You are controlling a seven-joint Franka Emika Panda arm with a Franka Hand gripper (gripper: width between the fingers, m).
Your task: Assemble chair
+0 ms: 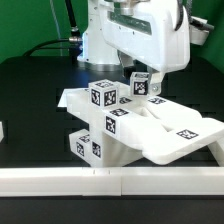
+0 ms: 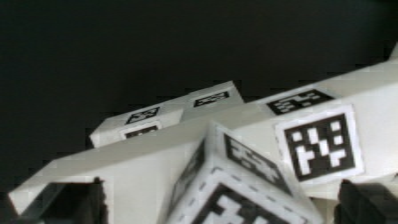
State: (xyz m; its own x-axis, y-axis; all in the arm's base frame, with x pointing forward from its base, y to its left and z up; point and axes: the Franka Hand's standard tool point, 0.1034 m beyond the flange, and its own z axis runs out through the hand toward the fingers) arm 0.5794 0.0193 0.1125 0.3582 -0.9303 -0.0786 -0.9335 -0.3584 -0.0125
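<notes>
**Gripper open above the chair parts**

Gripper (image 1: 141,76) hangs just above the cluster of white parts, its two fingers spread apart and clamped on nothing; in the wrist view the dark fingertips (image 2: 54,200) stand wide at either side of a tagged block, with a gap between each of them and the block.

Largest in the scene is the black tabletop (image 1: 30,100), which carries everything. Behind the parts rises the white arm (image 1: 120,35). Along the near edge runs a long white rail (image 1: 110,180).

The chair (image 1: 125,125) sits near the middle of the tabletop, just behind the rail. Its seat slab (image 1: 185,135) lies tilted toward the exterior view's right, a tag on its upper face. Leg blocks (image 1: 103,97) with black-and-white tags stand stacked at the exterior view's left of the slab. A smaller tagged block (image 1: 141,86) sits directly under the gripper, at the far side of the pile.
</notes>
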